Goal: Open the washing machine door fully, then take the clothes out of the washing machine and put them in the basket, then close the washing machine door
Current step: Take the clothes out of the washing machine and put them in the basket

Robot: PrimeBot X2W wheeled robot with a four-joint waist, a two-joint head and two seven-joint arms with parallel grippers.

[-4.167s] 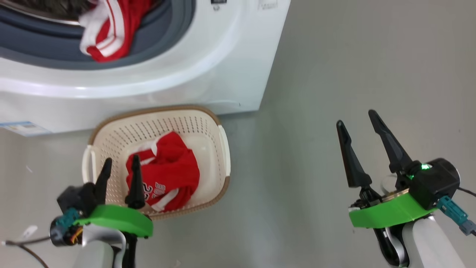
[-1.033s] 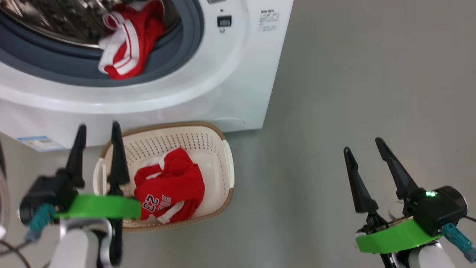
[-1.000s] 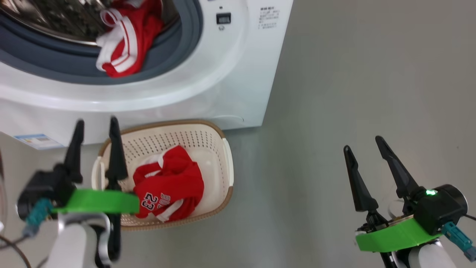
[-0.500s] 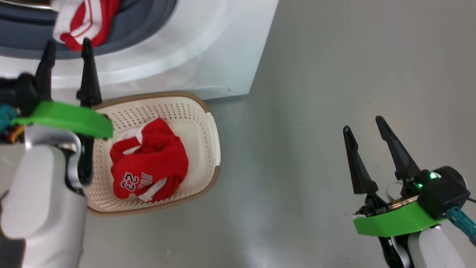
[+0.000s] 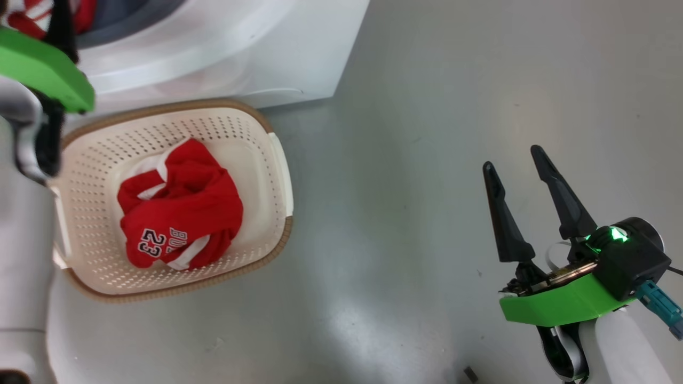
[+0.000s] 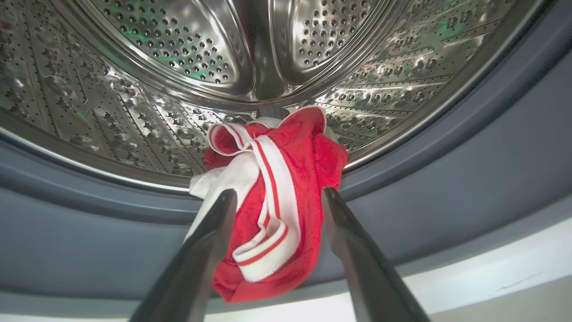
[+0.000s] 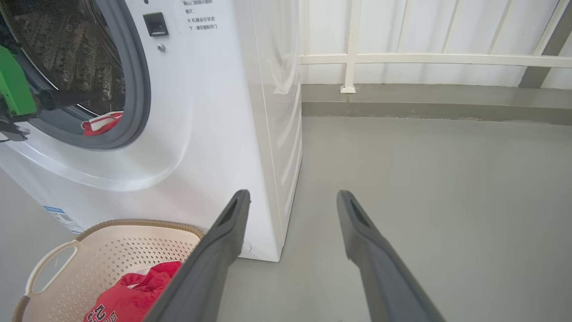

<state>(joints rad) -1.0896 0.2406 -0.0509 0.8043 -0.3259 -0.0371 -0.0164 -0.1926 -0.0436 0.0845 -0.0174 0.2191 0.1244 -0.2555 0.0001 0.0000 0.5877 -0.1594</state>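
and here the left gripper (image 6: pixel 278 192) is found right at the mouth of the machine (image 5: pixel 224 48), its fingers spread wide and holding nothing. a red jersey (image 6: pixel 286 152) with white trim is draped out of the steel drum (image 6: pixel 178 58) and over the grey-blue seal (image 6: pixel 447 192), and it is straddled by the two fingers, one on each side. whether the cloth is actually touched by either finger cannot be told from the left wrist view. the left finger is seen across the white part, and no more can be said.

in the head view the left arm's green bracket (image 5: pixel 45 74) is seen at the top left, up against the white front of the machine. the pale forearm (image 5: pixel 21 240) is run down the left edge beside the basket (image 5: pixel 281 170). the basket is set on the grey floor (image 5: pixel 427 133), just in front of the machine's foot. a second jersey (image 5: pixel 181 213) is crumpled inside it, with the number 23 turned up and white trim shown at its edge.

over at the lower right the right gripper (image 5: pixel 512 158) is held above bare floor, well apart from the basket, fingers released and wide with nothing between them. from the right wrist view the machine's corner is faced. a blue label (image 7: pixel 58 217) is seen low on its front, and a white railing (image 7: pixel 402 58) is seen along the back wall.
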